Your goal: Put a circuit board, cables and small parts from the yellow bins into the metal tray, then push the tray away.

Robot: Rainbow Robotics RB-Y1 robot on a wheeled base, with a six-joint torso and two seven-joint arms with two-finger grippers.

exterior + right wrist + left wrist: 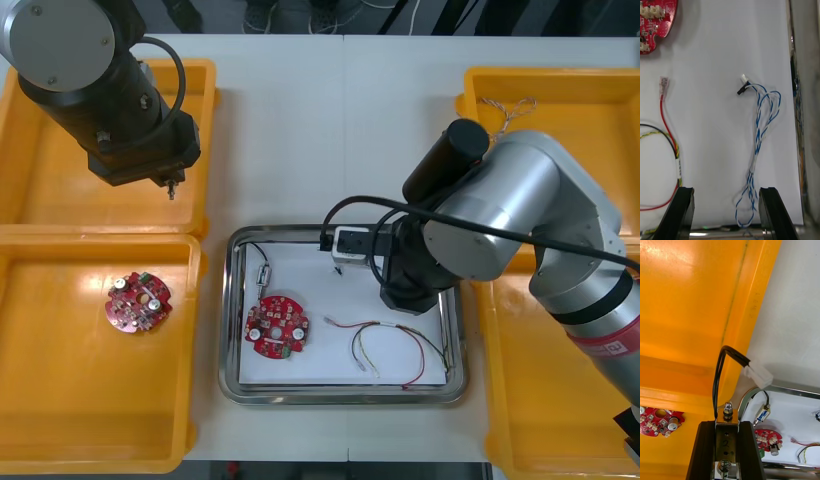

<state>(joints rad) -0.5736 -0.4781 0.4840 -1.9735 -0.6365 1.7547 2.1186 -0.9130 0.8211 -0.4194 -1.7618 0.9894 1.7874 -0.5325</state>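
A shiny rectangular metal tray [228,330] sits mid-table toward the near edge, between four yellow plastic bins: far left bin [40,190], near left bin [60,400], far right bin [580,100] and near right bin [520,410]. In the tray, a round red circuit board [278,326] lies near left, a small metal part on a black cable [265,275] just behind it, and a thin red and yellow cable [385,352] to its right. A twisted blue and white cable [760,138] lies along a tray wall, its end between the right gripper's [726,204] spread fingers. A second circuit board [139,303] lies in the near left bin, and a thin twisted cable [505,112] in the far right bin's far left corner. The left gripper [727,427], over the far left bin's near right corner, clamps a second small metal part [727,414].
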